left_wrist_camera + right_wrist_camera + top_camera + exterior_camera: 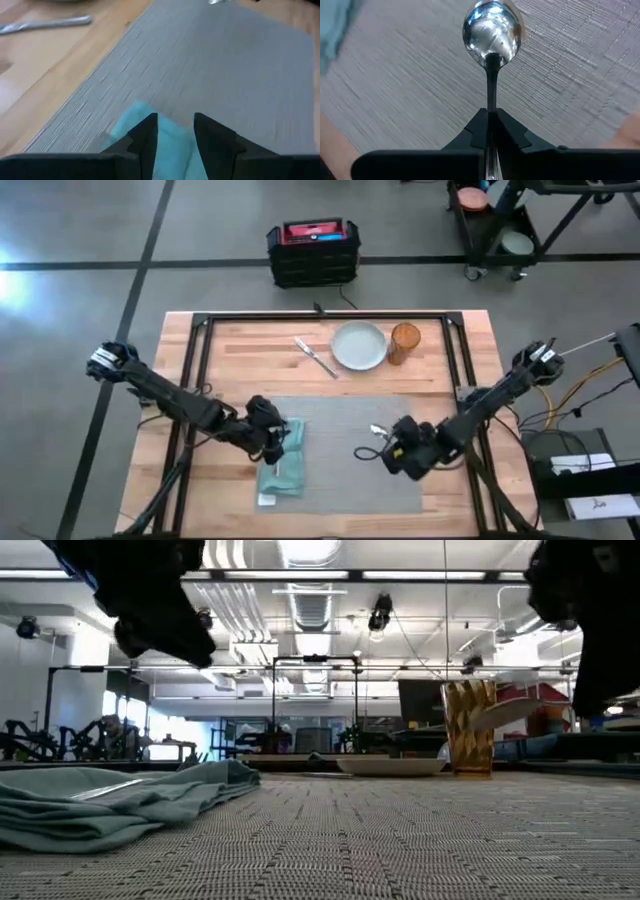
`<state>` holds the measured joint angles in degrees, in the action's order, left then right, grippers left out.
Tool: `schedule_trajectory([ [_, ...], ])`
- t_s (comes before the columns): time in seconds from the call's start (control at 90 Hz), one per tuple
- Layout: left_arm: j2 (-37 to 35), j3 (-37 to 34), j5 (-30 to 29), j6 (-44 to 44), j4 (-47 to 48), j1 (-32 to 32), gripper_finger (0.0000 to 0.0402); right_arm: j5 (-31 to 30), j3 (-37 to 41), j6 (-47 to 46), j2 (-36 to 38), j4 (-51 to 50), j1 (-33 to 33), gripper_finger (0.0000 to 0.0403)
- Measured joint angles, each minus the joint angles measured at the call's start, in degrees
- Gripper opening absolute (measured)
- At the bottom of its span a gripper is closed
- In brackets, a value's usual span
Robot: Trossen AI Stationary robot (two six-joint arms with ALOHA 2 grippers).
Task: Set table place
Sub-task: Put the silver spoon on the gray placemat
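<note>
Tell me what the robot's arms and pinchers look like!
Both arms are dark, thin and jointed, with white-marked bases and cables trailing from the right one. The left gripper and right gripper each have two black, wedge-shaped fingers.

A robotics lab or workshop: grey concrete floor (80,230) marked with dark lines around the wooden table (250,360), wheeled equipment cart (500,230) and black crate (313,252) beyond the table, exposed ceiling ducts (315,600) and strip lights above it
</note>
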<state>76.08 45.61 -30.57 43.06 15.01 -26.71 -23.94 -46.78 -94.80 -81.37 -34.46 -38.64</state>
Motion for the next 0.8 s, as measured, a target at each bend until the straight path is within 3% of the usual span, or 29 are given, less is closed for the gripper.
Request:
schedule_trajectory([
  [0.1, 1.51, 0.82, -0.02, -4.18, -4.46, 0.54, 0.0113, -4.74, 2.11, -4.95, -0.24, 2.81, -2.35, 0.0003],
  [0.244, 4.35, 1.55, -0.28, -13.82, -13.23, 1.63, 0.0113, -6.31, 2.59, -5.07, -0.23, 3.81, -4.09, 0.0003],
  [0.478, 16.19, 2.86, 2.02, -35.71, -40.54, 3.86, 0.013, -6.1, 2.37, 2.08, -0.15, 8.19, -4.65, 0.0003],
  [0.689, 30.29, 16.28, 2.58, -54.29, -37.03, 5.53, 0.0193, -4.7, 2.33, 11.08, -0.08, 17.11, -4.5, 0.0003],
  [0.8, 36.27, 24.89, 2.56, -58.8, -33.23, 5.81, 0.0215, -3.01, 2.31, 13.57, -0.06, 20.35, -4.49, 0.0003],
])
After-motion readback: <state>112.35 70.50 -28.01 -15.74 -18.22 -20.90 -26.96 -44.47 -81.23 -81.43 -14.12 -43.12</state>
